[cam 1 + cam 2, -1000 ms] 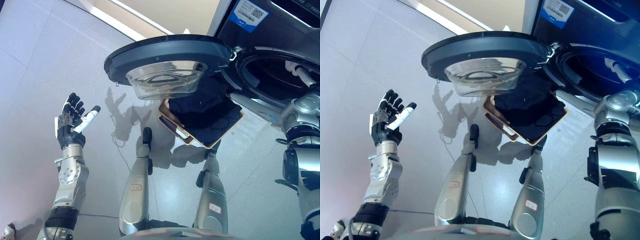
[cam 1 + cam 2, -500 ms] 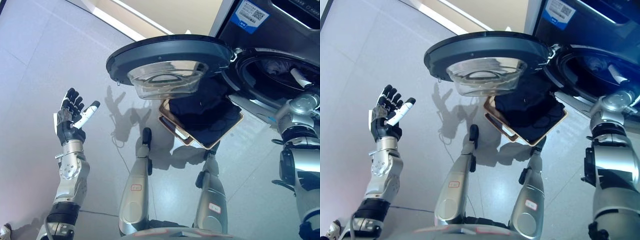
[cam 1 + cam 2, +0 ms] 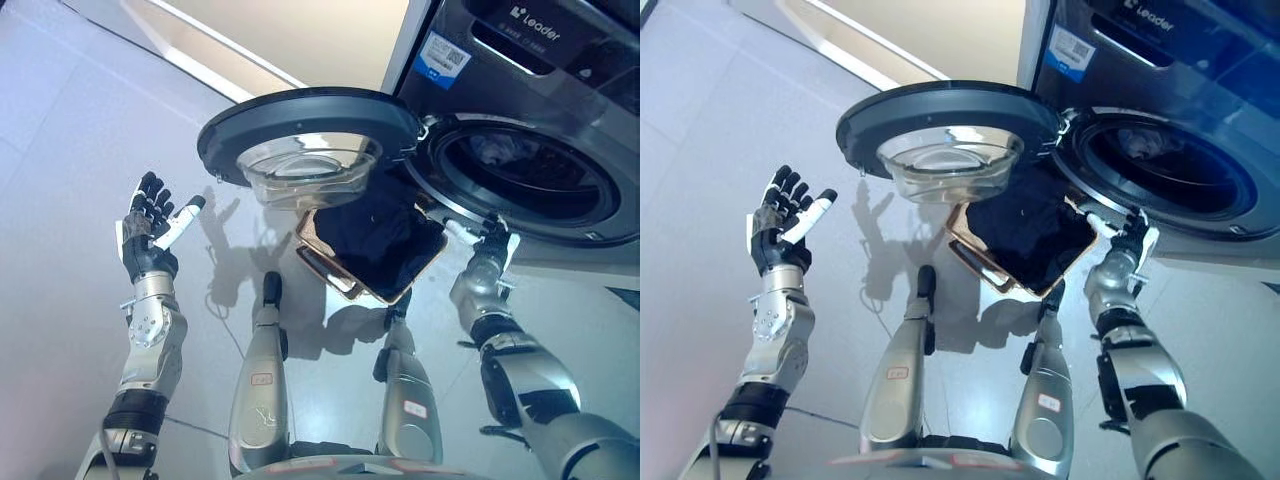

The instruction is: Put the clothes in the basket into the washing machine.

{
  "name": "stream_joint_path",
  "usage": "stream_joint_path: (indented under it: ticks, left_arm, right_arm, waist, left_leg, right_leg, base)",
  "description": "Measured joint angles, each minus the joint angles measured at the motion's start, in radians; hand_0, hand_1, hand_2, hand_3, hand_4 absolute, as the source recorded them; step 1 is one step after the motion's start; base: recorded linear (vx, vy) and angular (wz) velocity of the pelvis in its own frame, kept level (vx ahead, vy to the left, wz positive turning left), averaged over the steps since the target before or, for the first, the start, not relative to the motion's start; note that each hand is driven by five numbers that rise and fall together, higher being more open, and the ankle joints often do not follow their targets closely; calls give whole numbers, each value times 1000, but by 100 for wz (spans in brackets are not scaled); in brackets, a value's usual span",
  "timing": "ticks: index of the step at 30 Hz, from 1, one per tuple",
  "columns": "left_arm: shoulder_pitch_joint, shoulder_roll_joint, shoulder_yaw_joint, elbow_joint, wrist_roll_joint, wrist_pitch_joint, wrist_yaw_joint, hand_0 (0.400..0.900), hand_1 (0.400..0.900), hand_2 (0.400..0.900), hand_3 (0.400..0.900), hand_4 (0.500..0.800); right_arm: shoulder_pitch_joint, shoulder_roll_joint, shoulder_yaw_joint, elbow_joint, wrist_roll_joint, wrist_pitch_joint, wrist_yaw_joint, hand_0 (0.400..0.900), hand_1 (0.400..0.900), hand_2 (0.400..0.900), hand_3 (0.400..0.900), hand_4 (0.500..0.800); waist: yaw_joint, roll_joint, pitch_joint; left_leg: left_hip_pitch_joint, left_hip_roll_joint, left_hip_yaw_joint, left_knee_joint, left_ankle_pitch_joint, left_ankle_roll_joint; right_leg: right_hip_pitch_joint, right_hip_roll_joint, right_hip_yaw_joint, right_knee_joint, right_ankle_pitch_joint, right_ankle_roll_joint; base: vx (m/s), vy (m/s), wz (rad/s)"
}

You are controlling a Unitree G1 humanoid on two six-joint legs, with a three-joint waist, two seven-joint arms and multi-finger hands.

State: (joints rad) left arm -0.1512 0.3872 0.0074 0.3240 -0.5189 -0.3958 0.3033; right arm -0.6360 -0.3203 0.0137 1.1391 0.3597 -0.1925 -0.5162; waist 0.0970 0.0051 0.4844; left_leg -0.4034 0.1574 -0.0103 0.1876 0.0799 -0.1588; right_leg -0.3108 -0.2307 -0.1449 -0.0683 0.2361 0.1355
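The washing machine (image 3: 560,80) stands at the upper right with its round door (image 3: 300,130) swung open to the left. A light piece of cloth (image 3: 495,150) lies inside the drum (image 3: 540,185). A tan-rimmed basket (image 3: 335,277) sits on the floor below the door, with dark clothes (image 3: 375,235) in it. My right hand (image 3: 488,243) is outside the drum, just below its lower rim and right of the basket, fingers relaxed and empty. My left hand (image 3: 150,230) is raised at the left, open and empty, far from the basket.
The open door overhangs the basket's far side. A pale wall base (image 3: 220,60) runs along the back left. Grey tiled floor (image 3: 60,150) spreads to the left of the machine.
The camera has shifted. My right hand has come out of the drum and dropped below its rim. The left hand stays raised and open. The basket has not moved.
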Motion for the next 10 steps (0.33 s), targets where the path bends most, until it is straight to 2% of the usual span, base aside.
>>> stream_joint_path:
  ticks: [4, 10]
  left_arm:
    - [-13, -1, 8, 102, 3, 4, 13, 900, 900, 900, 900, 800]
    - [3, -2, 23, 262, 12, 44, 15, 900, 900, 900, 900, 800]
  right_arm:
    - [100, 53, 2, -62, -28, -1, 3, 900, 900, 900, 900, 800]
    - [216, 108, 4, -78, -52, 0, 26, 900, 900, 900, 900, 800]
  waist:
    - [-7, -42, -24]
    - [-12, -94, -123]
  left_leg:
    - [70, 1, 4, -1, -15, 0]
    - [158, 1, 9, -12, -44, -1]
  right_leg:
    - [68, -2, -2, -7, -16, 18]
    - [157, -2, -6, -18, -36, 6]
  base:
    - [106, 2, 0]
    - [89, 19, 4]
